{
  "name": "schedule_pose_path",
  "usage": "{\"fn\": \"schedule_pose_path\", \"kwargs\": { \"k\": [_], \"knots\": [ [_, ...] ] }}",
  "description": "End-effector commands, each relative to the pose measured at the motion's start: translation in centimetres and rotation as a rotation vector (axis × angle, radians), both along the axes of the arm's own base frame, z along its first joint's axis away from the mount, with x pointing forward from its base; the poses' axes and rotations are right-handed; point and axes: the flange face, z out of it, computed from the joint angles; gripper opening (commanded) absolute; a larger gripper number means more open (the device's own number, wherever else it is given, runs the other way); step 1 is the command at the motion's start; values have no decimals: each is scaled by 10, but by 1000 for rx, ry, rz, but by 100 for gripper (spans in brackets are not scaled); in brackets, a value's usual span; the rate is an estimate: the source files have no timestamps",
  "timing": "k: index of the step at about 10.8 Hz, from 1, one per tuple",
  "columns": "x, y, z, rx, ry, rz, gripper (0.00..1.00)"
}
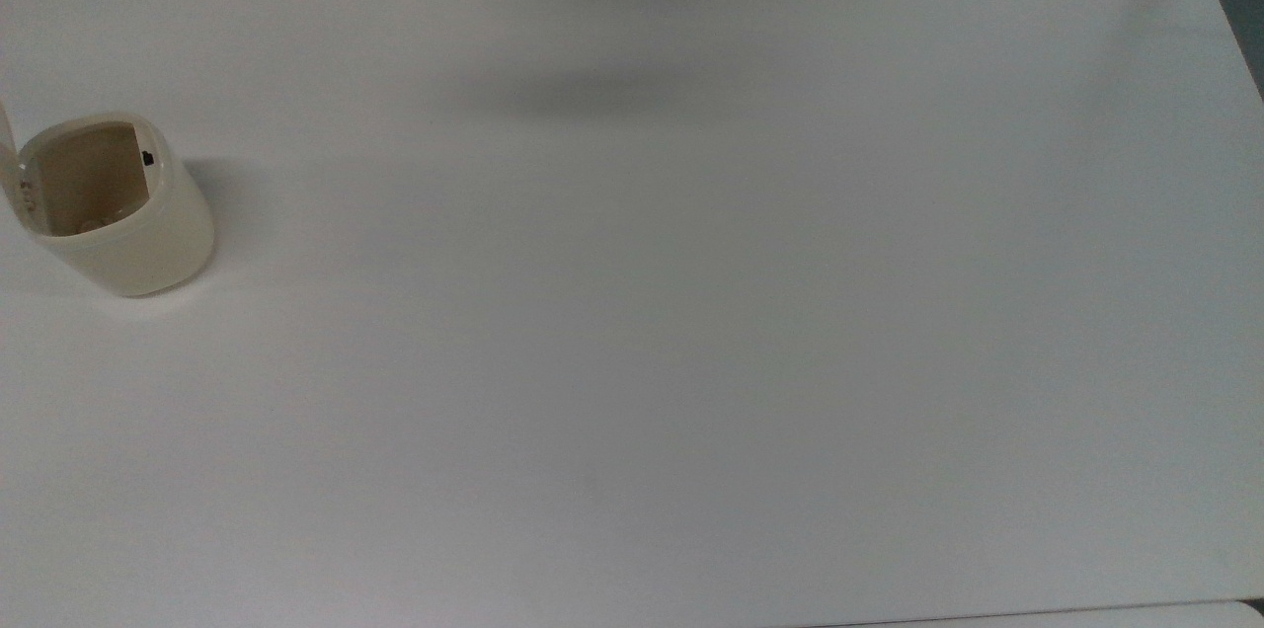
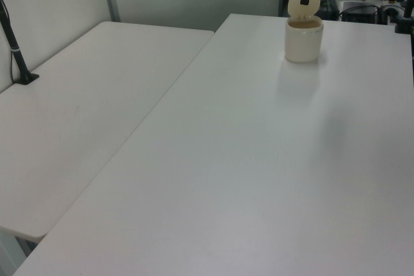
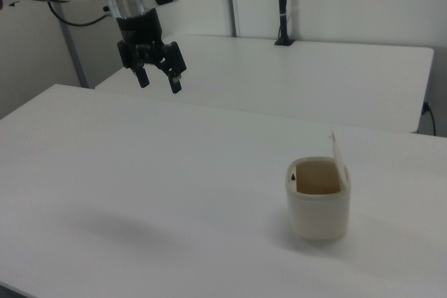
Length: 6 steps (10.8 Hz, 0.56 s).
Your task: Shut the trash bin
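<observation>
We find the trash bin (image 1: 123,213) near the top view's left edge of the white surface (image 1: 691,312), standing upright with its mouth open and the tan inside showing. Its lid (image 3: 337,148) stands up on edge from the hinge side, at the right view's right of the rim; in the left view we see the lid's round face (image 2: 303,3) rising behind the body. A small black catch (image 1: 147,158) sits at the rim opposite the hinge.

We judge the bin to be light, thin, stiff plastic with a smooth skin, so it may well slide or tip if we push it sideways. We would not take hold of the body at all. The better contact, in our view, is the lid's free upper edge, pressed over and down toward the catch so the force goes into the surface.

The tool (image 3: 158,78) hangs high above the surface, well apart from the bin, toward the right view's left. It points downward from the wrist, its fingers are spread apart, and it holds nothing.
</observation>
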Motion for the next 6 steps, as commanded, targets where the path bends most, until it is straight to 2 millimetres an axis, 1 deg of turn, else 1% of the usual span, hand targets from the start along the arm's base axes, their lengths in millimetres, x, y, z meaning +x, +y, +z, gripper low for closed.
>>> {"fn": "schedule_pose_path", "kwargs": {
  "k": [1,4,6],
  "knots": [
    [-12,-20,9,14,10,-15,100],
    [-11,-16,9,17,10,-9,100],
    [-10,-9,7,19,15,2,100]
  ]
}}
